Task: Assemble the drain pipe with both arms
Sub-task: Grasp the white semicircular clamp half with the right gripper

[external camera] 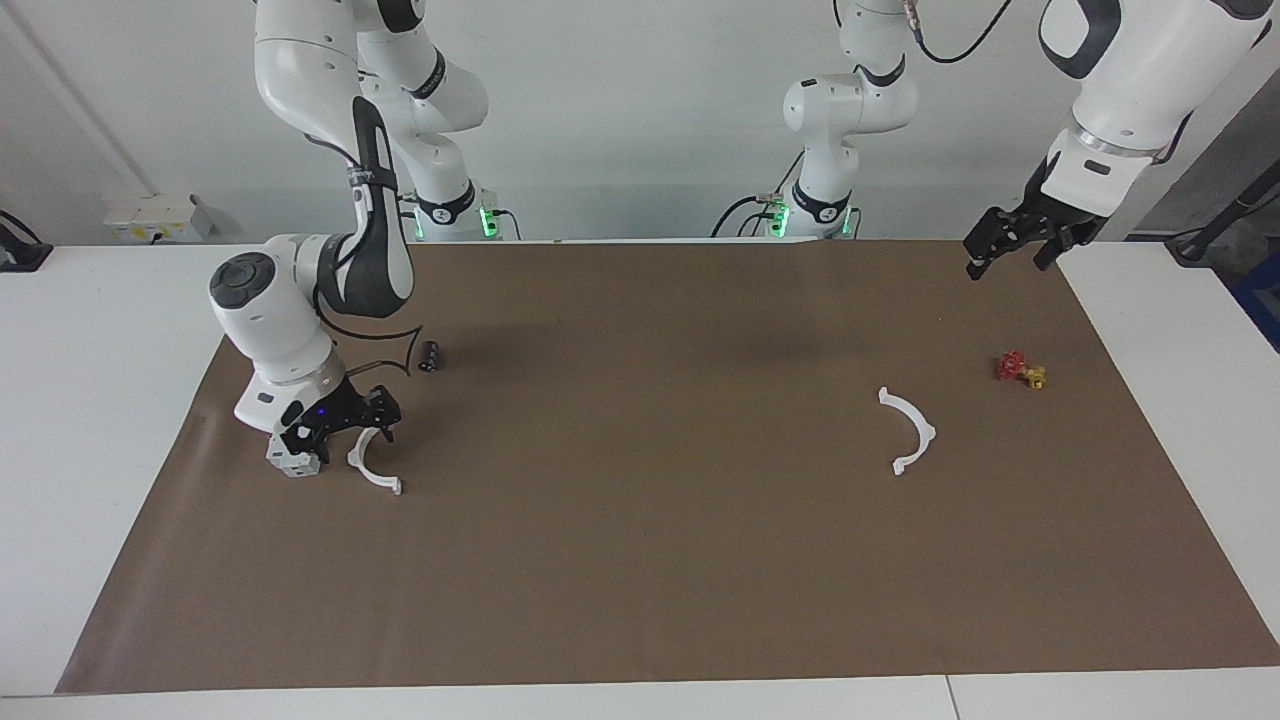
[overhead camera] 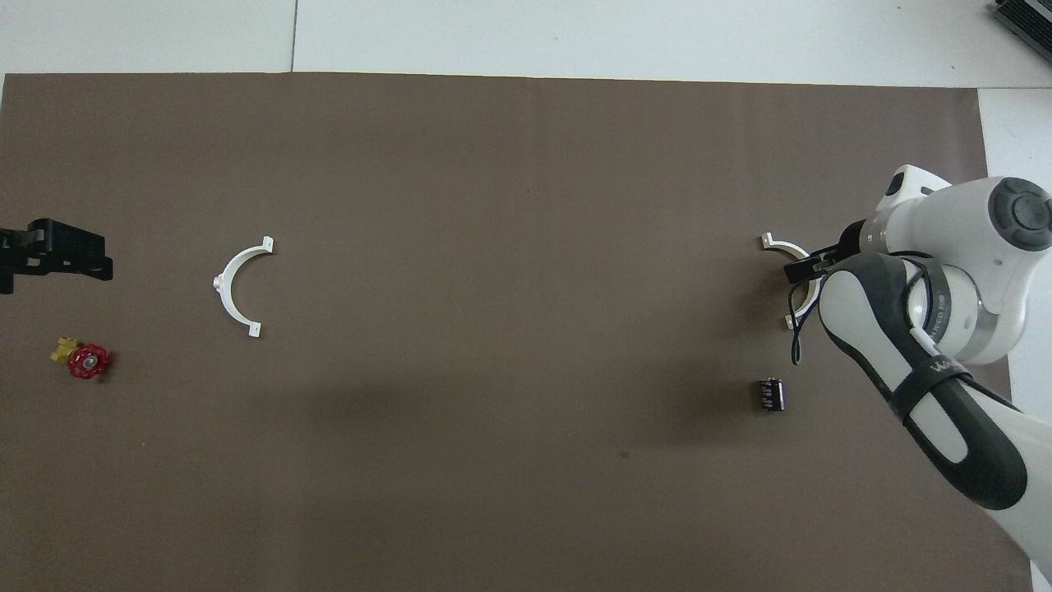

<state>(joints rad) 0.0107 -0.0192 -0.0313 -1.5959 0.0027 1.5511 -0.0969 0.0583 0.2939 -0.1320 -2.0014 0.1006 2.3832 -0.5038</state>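
1. A brown mat (external camera: 640,560) covers most of a white table (external camera: 100,400), with a plain white wall at the robots' end.
2. The drain pipe lies in two white half-rings, well apart: one half-ring (external camera: 374,470) at the right arm's end, the other half-ring (external camera: 910,430) toward the left arm's end.
3. Each looks thin, light, stiff and slick plastic, likely to skid or tip if nudged; the mid-arc tab or the band beside it seems the safest place to pinch.
4. The right gripper (external camera: 345,425) is low over the first half-ring, fingers spread wide about its upper end, nothing yet gripped.
5. A small dark part (external camera: 430,355) lies nearer the robots.
6. The left gripper (external camera: 1015,245) waits raised over the mat's edge, wide open and empty, with a red-and-yellow valve (external camera: 1020,370) on the mat near it.
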